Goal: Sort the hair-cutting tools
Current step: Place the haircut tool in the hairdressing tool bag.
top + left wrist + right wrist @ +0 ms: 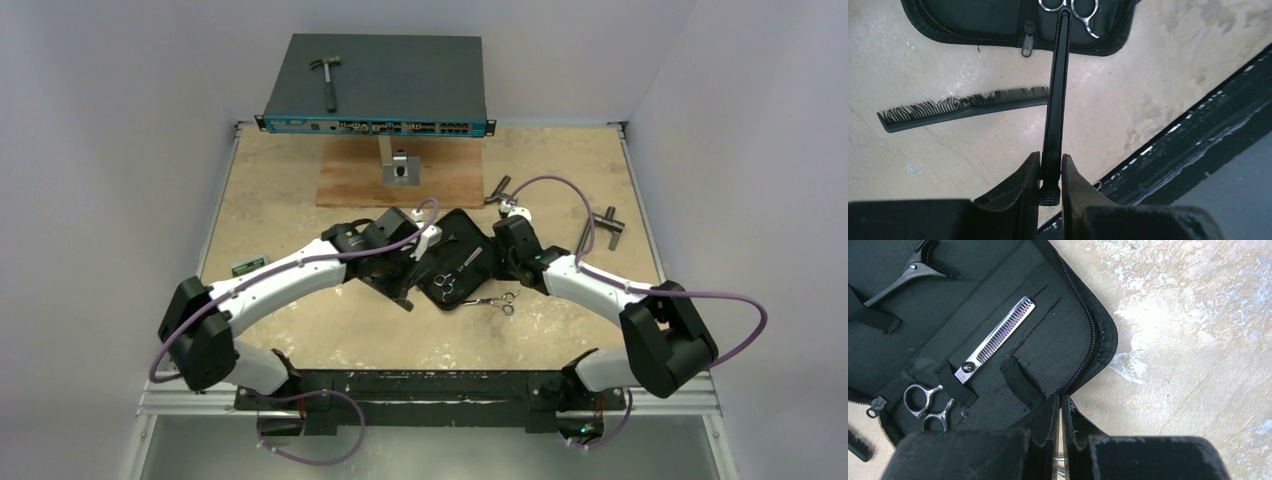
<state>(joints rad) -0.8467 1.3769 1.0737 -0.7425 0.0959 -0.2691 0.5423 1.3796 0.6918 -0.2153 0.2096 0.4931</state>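
A black zip case [472,248] lies open at the table's middle. Thinning scissors [998,337] are strapped inside it, also seen from above [446,284]. A thin black hair clip [908,275] lies in the case's other half. A second pair of silver scissors [497,300] lies on the table beside the case. A black comb [963,107] with bent teeth lies on the table. My left gripper [1051,167] is shut on a long narrow black hair tool [1058,100], edge-on, its tip over the scissors' rings. My right gripper [1060,400] is shut on the case's rim.
A network switch box [380,85] with a hammer [327,80] on it stands at the back on a wooden board [350,185]. Grey T-handled tools [605,228] lie at the right. A small green board [248,266] lies at the left.
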